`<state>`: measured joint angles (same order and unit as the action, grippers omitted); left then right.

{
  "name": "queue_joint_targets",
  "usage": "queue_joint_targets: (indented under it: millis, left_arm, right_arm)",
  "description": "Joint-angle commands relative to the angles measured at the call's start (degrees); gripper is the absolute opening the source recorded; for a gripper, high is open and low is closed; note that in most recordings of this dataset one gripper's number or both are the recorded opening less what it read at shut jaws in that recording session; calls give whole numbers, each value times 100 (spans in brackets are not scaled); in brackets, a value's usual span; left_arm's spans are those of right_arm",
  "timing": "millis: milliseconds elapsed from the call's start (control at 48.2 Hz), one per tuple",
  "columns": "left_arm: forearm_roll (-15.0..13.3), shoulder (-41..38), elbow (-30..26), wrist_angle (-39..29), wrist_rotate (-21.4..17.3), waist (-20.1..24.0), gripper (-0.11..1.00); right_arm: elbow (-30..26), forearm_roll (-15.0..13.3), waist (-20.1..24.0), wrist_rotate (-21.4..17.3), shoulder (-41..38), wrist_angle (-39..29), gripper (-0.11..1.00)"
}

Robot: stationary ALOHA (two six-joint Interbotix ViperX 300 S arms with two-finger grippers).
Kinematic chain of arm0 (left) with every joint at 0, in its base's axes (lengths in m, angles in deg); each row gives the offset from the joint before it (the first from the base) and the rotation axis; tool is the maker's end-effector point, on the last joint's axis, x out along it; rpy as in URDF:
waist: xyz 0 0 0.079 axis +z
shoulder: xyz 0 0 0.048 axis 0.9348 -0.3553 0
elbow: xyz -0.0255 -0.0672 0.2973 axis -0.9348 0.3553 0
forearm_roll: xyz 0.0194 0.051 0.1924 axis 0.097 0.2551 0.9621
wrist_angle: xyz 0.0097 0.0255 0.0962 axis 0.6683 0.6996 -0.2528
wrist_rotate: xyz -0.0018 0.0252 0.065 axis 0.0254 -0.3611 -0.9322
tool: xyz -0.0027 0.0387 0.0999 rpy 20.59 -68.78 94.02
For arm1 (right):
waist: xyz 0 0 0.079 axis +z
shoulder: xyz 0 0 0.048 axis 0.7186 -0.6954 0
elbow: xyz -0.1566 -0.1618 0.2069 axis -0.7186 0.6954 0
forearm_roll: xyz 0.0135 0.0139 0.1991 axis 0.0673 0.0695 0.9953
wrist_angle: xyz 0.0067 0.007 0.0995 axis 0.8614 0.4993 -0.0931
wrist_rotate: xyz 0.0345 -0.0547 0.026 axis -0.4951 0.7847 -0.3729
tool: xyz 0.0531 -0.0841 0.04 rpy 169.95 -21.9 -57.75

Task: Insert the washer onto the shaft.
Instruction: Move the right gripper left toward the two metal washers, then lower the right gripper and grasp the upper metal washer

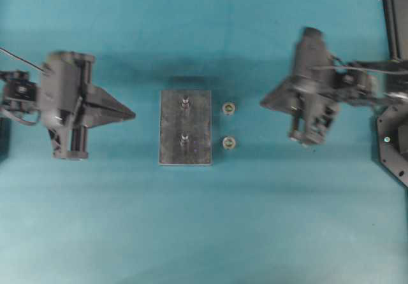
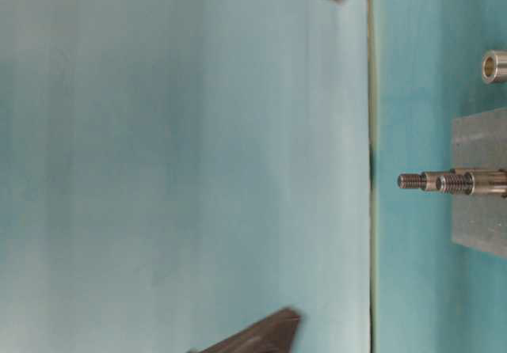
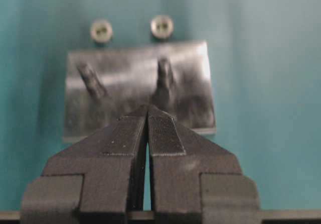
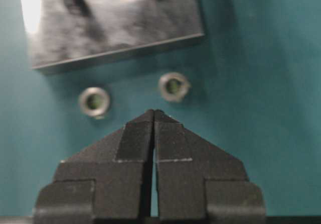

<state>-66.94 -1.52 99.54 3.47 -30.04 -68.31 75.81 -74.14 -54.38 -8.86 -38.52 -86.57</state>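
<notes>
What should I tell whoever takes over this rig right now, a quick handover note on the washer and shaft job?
Left gripper: shut, empty, left of the plate.
Right gripper: shut, empty, right of the washers.
Plate sits mid-table with two upright shafts, far shaft and near shaft, both bare.
Far washer and near washer lie flat on the table beside the plate's right edge.
Done: nothing yet.
Left: pick up a washer and slide it onto a shaft.

Teal table [image 1: 204, 233] carried a grey metal block [image 1: 185, 145] with two washers [image 1: 228, 108] [image 1: 229, 142] lying just beside its edge.
</notes>
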Motion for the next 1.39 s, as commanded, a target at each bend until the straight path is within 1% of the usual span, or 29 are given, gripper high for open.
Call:
queue_joint_targets:
  millis: [0,62,187,270,311,353,456,498,519,539,664,788,913,1162,1369]
  left_arm:
    - [18,-88,-272,-132,-9,-26,0]
    - [18,-132,-299,-141,-9,-26,0]
    - [18,-167,-299,-141,-9,-35,0]
    - [18,-185,-308,-149,-9,-35,0]
    - [18,-185,-299,-158,-9,-26,0]
    - [18,-185,-299,-158,-9,-35,0]
    - [18,-185,-334,-158,-9,-26,0]
    - [18,-185,-343,-158,-9,-35,0]
    - [18,-185,-343,-158,-9,-26,0]
    - [18,-185,-352,-158,-18,-35,0]
    - [18,-185,-325,-158,-18,-35,0]
    - [18,-185,-299,-158,-9,-35,0]
    - [18,-193,-290,-158,-9,-35,0]
    - [18,-193,-290,-158,-9,-35,0]
    - [18,-193,-281,-158,-9,-35,0]
  right_arm:
    - [-229,-18,-167,0,-185,-44,1]
    - [-299,-26,-255,9,-360,-123,1]
    - [-404,-53,-264,79,-659,-193,2]
    - [-501,-44,-255,158,-879,-193,11]
    - [-598,-53,-246,193,-1020,-202,19]
    - [-677,-53,-229,220,-1125,-193,29]
    - [-870,-53,-167,334,-1389,-202,60]
    - [-967,-53,-149,378,-1512,-220,74]
    - [-1002,-53,-132,404,-1573,-246,78]
    - [-1055,-53,-123,422,-1644,-290,80]
    - [-1327,-53,-79,527,-2039,-545,74]
    - [-1591,-53,0,642,-2364,-668,73]
    - [-1723,-53,35,677,-2566,-677,73]
    - [-1705,-53,-26,606,-2725,-650,72]
    - [-1687,-53,-185,659,-2813,-650,72]
